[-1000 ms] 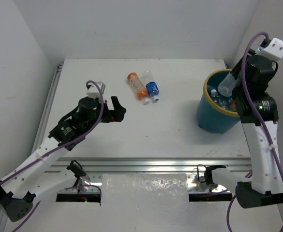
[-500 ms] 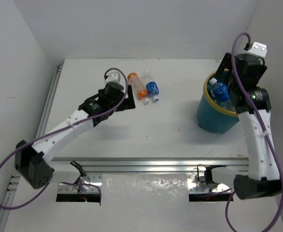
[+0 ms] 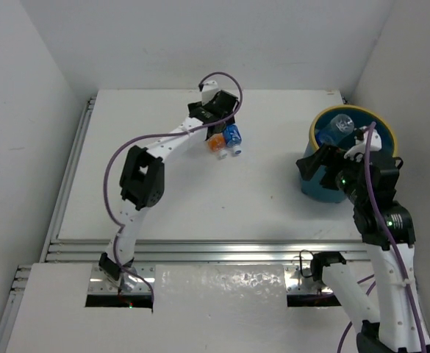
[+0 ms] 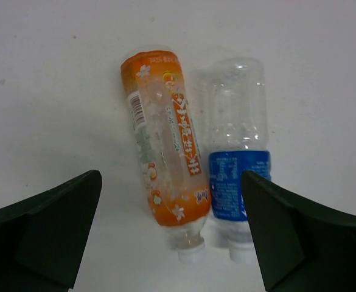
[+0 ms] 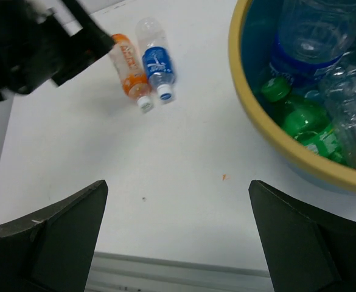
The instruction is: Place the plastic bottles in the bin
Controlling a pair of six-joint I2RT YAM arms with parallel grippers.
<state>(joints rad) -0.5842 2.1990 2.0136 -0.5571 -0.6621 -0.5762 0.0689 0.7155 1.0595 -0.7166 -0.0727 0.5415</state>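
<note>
From above, you see your left pincer (image 3: 220,126) hanging over the orange bottle (image 3: 215,143) and the blue-labelled bottle (image 3: 233,135), while your right pincer (image 3: 319,163) sits just beside the bin (image 3: 323,188), on its near-left side. In your left wrist view the fingers stand wide apart, gripping nothing, and both bottles lie touching side by side straight ahead between them, caps toward the pincer. In your right wrist view the fingers are likewise spread and empty, with the bin just ahead to the right, a green bottle (image 5: 299,118) and clear bottles (image 5: 314,30) inside it.
</note>
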